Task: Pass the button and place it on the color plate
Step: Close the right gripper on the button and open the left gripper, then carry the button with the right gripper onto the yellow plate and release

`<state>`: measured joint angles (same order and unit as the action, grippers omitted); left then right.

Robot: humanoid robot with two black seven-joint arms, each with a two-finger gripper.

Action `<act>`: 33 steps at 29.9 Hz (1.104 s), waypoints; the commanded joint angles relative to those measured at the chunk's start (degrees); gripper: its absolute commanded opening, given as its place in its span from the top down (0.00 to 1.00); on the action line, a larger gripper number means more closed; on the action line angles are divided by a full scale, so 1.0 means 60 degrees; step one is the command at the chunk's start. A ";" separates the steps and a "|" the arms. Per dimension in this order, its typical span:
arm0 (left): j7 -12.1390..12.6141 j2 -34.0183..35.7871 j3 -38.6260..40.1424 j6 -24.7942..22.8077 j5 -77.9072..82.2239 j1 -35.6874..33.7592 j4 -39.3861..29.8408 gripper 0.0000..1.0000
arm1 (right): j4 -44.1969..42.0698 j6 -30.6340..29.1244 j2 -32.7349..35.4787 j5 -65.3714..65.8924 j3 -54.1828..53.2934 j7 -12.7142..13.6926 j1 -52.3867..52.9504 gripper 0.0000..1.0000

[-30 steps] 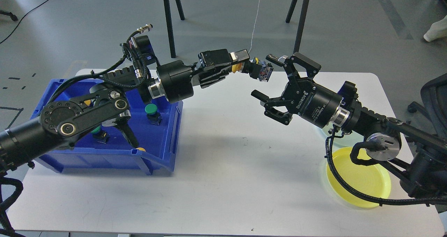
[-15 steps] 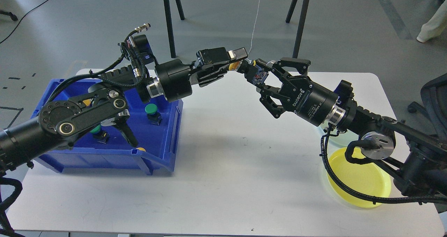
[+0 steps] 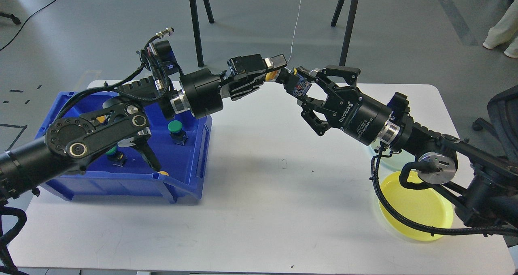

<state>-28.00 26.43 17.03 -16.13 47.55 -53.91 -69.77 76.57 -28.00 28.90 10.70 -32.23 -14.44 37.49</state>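
A button with a yellow cap and a black body (image 3: 294,83) hangs in the air above the back of the white table (image 3: 259,194). My left gripper (image 3: 276,72) is shut on its yellow cap end. My right gripper (image 3: 304,89) has come in from the right, and its fingers (image 3: 319,71) are closed around the button's black body. Both grippers hold the button at once. The yellow plate (image 3: 421,210) lies at the table's right front, partly behind my right arm.
A blue bin (image 3: 184,173) at the left holds green buttons (image 3: 175,126) and a yellow one (image 3: 163,173). A pale plate (image 3: 380,153) shows behind my right arm. Stand legs (image 3: 196,24) are on the floor behind the table.
My right gripper moved up and left from open beside the button to closed around its black body. My left gripper kept its hold and barely moved.
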 commanded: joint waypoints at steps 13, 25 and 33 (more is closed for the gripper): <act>0.0000 -0.0010 0.0414 -0.0080 -0.0425 0.0226 0.0085 0.21 | 0.0522 0.0000 0.1230 -0.0098 -0.0748 -0.0083 -0.1044 0.99; 0.0000 0.0354 0.0385 0.0051 -0.1203 0.0167 0.0378 0.02 | 0.1418 0.0328 0.1891 -0.0010 -0.5438 -0.0097 -0.8500 0.99; 0.0000 0.3341 0.0268 -0.0036 0.0611 -0.0125 0.0115 0.02 | 0.1432 0.3651 0.2068 -0.0025 -0.5380 -0.0083 -0.9616 0.99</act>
<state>-28.00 40.31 18.91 -15.89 45.59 -53.78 -68.72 85.26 -14.24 41.22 10.62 -64.87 -14.99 -19.35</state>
